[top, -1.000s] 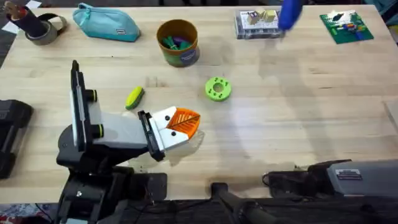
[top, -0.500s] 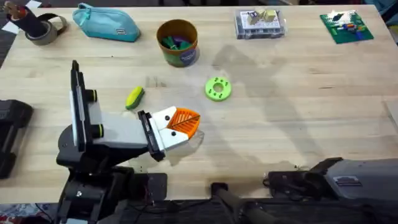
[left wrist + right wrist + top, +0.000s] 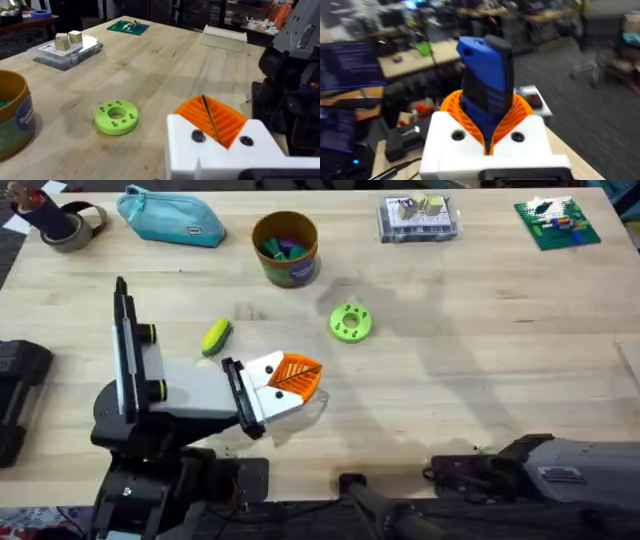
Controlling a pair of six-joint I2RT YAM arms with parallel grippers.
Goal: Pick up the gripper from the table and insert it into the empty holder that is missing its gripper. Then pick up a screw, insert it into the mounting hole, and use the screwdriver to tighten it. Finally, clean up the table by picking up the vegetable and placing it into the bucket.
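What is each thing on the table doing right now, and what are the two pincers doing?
Left pincer: shut, empty, low over the table.
Right pincer: shut on the screwdriver.
Vegetable: lying on the table, outside the bucket.
Bucket: upright, colourful bits inside.
Green disc: lying flat.
Teal pouch: zipped shut.

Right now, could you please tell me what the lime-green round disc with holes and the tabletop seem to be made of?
The lime-green round disc with holes looks like matte moulded or printed plastic: uniform colour, no shine, crisp holes. The tabletop looks like pale wood with a smooth sealed finish: long grain streaks and plank seams show.
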